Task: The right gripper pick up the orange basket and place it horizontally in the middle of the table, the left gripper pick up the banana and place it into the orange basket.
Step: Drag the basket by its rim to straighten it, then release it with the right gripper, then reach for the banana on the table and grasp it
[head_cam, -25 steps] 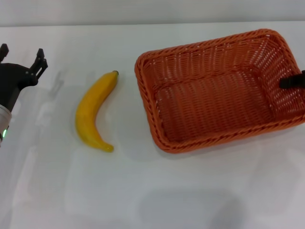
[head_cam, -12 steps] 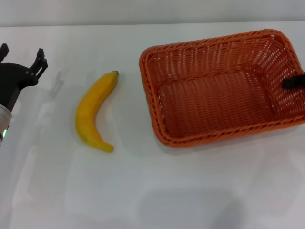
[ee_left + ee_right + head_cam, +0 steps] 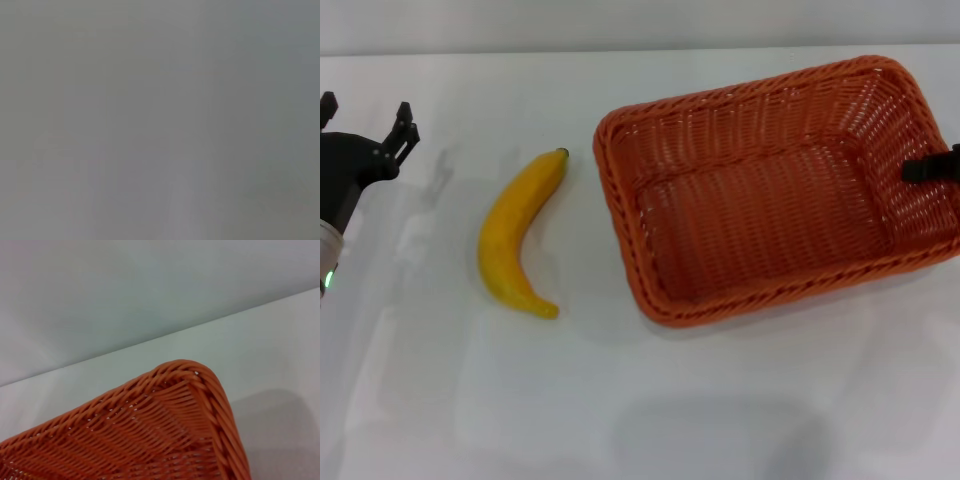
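Note:
The orange basket (image 3: 760, 210) sits right of centre on the white table (image 3: 620, 400), its long side slightly skewed and its inside empty. At its right wall a black finger of my right gripper (image 3: 932, 168) reaches in from the picture's edge and holds the rim. The right wrist view shows one rounded corner of the basket (image 3: 190, 390) close up. The yellow banana (image 3: 510, 235) lies on the table left of the basket, dark stem tip toward the back. My left gripper (image 3: 365, 115) hovers open at the far left, apart from the banana.
Bare white tabletop surrounds the banana and basket, with a wide stretch toward the front. A pale wall runs behind the table's far edge (image 3: 150, 340). The left wrist view shows only plain grey.
The basket has slid a little to the left toward the banana and turned slightly, together with the right gripper's finger. The banana and left arm have not moved.

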`<action>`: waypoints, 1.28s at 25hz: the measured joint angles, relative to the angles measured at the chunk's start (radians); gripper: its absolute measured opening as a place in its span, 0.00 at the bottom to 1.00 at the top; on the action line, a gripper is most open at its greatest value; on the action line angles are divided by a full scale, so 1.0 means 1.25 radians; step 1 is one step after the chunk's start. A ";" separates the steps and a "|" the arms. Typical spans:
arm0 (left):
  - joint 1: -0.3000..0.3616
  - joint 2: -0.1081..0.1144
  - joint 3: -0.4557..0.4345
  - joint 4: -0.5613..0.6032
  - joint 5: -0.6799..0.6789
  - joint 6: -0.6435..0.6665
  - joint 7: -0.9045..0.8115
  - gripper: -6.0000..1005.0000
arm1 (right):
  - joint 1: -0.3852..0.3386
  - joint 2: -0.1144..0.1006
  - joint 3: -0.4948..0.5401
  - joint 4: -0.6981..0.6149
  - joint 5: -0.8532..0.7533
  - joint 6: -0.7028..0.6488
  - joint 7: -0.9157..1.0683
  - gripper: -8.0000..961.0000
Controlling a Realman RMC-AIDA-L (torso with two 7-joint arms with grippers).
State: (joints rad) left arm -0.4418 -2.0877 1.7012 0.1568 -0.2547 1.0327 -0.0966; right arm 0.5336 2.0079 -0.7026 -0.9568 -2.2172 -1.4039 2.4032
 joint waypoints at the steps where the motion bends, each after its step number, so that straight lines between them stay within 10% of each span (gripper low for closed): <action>1: 0.000 0.000 0.000 0.000 0.000 0.000 0.000 0.85 | 0.001 0.000 0.000 0.000 0.003 -0.004 0.000 0.22; 11: -0.001 0.001 0.000 0.000 0.000 0.000 0.000 0.85 | 0.005 0.001 -0.002 -0.001 0.021 -0.013 -0.004 0.27; 21: 0.002 0.001 0.000 0.002 0.000 0.000 0.000 0.85 | -0.001 0.001 -0.002 -0.004 0.053 -0.007 -0.038 0.67; 32: 0.011 -0.002 0.000 0.019 -0.051 0.059 -0.023 0.85 | -0.089 0.003 0.000 -0.066 0.576 -0.070 -0.723 0.74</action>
State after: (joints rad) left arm -0.4284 -2.0897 1.7017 0.1811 -0.3179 1.1066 -0.1254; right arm 0.4228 2.0114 -0.7032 -1.0397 -1.4968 -1.4912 1.4997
